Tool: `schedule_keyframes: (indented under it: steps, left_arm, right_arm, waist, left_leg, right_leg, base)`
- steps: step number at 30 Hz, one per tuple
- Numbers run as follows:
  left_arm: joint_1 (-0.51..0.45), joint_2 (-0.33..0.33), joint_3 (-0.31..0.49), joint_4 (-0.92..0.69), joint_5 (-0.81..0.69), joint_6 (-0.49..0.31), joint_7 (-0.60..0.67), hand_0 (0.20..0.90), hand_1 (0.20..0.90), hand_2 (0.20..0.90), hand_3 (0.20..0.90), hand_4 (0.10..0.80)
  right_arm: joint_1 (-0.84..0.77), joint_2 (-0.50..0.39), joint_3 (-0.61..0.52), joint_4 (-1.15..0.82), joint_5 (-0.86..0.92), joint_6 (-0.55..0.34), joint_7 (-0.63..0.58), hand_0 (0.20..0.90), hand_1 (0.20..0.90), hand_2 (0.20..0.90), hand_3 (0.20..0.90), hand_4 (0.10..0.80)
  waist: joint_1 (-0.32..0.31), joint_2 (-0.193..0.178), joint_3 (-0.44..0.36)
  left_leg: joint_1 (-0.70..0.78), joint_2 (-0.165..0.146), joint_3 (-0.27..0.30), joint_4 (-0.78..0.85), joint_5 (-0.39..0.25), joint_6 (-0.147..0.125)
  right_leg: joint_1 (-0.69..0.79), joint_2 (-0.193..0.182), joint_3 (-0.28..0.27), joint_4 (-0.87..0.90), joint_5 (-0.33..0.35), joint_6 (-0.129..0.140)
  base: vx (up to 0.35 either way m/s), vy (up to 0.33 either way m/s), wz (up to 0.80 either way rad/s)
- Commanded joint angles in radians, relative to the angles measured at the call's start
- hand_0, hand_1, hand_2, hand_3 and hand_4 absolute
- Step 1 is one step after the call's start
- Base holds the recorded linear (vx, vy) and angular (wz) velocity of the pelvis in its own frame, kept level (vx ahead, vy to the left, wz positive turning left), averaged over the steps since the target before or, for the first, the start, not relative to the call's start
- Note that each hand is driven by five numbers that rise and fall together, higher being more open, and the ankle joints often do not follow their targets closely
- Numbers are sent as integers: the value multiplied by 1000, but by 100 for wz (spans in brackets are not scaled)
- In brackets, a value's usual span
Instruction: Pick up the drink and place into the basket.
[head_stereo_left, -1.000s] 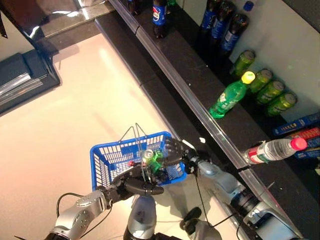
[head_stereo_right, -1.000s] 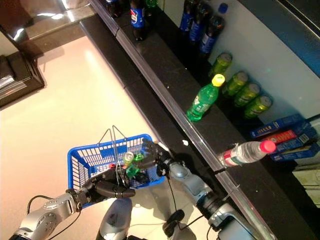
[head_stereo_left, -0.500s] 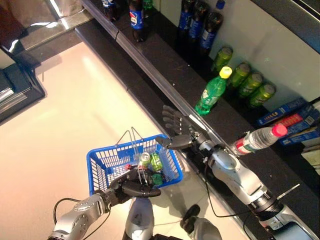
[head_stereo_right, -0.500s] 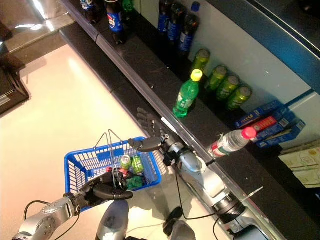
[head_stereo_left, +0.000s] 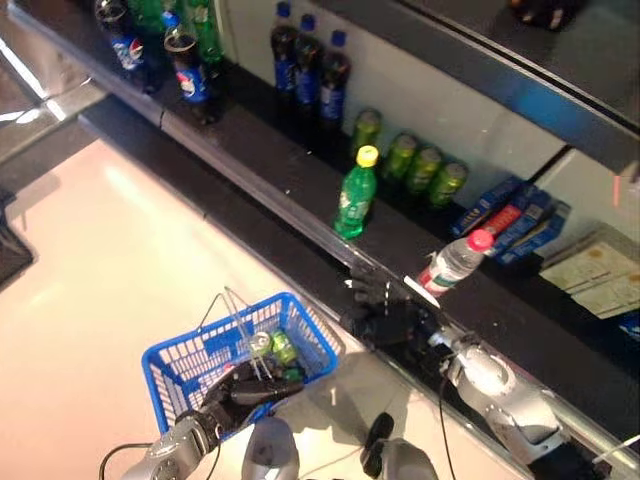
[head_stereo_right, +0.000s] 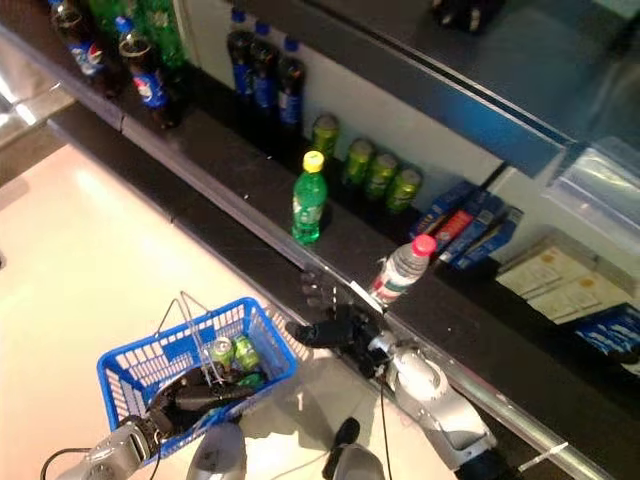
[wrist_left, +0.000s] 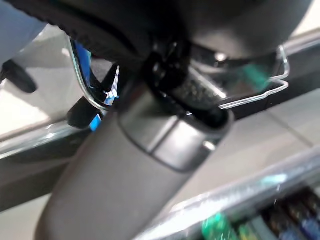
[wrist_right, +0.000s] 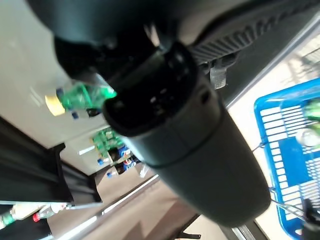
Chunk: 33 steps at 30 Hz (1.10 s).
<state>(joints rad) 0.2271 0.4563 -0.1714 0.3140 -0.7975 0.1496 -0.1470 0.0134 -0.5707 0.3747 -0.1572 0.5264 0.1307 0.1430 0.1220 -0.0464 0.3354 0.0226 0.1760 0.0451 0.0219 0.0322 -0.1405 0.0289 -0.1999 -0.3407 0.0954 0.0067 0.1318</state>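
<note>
2 green cans in basket; L hand grips handle.

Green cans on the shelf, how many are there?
4. One green can stands behind the green bottle, and three more line up beside it toward the blue boxes. The basket holds other cans, some possibly hidden.

dark cola bottles, blue boxes, clear water bottle standing on shelf
</note>
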Motion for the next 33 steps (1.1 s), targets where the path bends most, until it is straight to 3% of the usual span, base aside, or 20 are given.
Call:
schedule_keyframes:
  steps: [1, 5, 9, 13, 16, 26, 30, 33]
  left_arm:
    - [-4, -1, 49, -138, 42, -221, 10, 300, 300, 300, 200, 100]
    - [-15, -30, 64, -25, 40, -232, 72, 300, 300, 300, 200, 100]
    - [-58, -109, 86, 247, 60, -271, 124, 300, 300, 300, 200, 100]
    - [-97, -149, 104, 388, 53, -256, 146, 300, 300, 300, 200, 100]
    - [-129, -184, 119, 523, 65, -254, 152, 300, 300, 300, 200, 100]
    - [-187, -223, 125, 784, 146, -316, 171, 300, 300, 300, 200, 100]
    - [-195, -228, 147, 854, 162, -310, 175, 300, 300, 300, 200, 100]
    - [-193, -229, 166, 897, 177, -316, 161, 300, 300, 300, 200, 100]
  right_arm:
    - [6, -9, -3, -37, 26, -59, 87, 900, 900, 900, 900, 800]
    - [39, 22, 19, 39, 6, -42, 111, 900, 900, 900, 900, 800]
    - [81, 119, 48, 300, -14, -15, 145, 900, 900, 900, 900, 800]
    - [87, 164, 41, 482, -48, 23, 148, 900, 900, 900, 900, 800]
    - [70, 212, 13, 729, -125, 23, 159, 900, 900, 900, 900, 800]
    - [-6, 308, -93, 1334, -202, 34, 82, 900, 900, 900, 900, 800]
    - [-6, 324, -178, 1407, -121, 59, 83, 900, 900, 900, 900, 800]
    - [1, 323, -217, 1438, -161, 27, 55, 900, 900, 900, 900, 800]
  waist:
    - [-9, -1, -134]
    - [-30, -4, -153]
    - [-67, -11, -191]
    - [-84, -10, -214]
    - [-88, -5, -232]
    - [-81, 18, -264]
    - [-87, 23, -273]
    - [-96, 25, -282]
  left_leg:
    - [29, 42, 53, -18, 42, 17]
    - [43, 47, 77, -38, 49, 11]
    - [69, 57, 124, -68, 53, -4]
    - [83, 63, 145, -86, 53, -15]
    - [92, 67, 154, -92, 49, -22]
    - [115, 69, 167, -102, 29, -21]
    - [121, 67, 169, -102, 24, -18]
    - [125, 66, 174, -104, 19, -16]
  right_leg:
    - [43, -5, 91, -23, 3, 16]
    - [46, -6, 103, -45, 14, 20]
    - [58, -12, 112, -94, 37, 29]
    - [62, -16, 111, -121, 53, 36]
    - [70, -23, 103, -147, 68, 41]
    - [78, -33, 95, -170, 82, 48]
    - [78, -32, 100, -170, 82, 49]
    - [74, -29, 110, -171, 81, 50]
  base:
    - [-14, -16, -19]
    - [-13, -12, -16]
    - [-9, -21, -22]
    - [-2, -18, -13]
    - [-12, -17, -12]
    - [5, 3, -2]
    - [27, 9, -6]
    - [11, 4, 0]
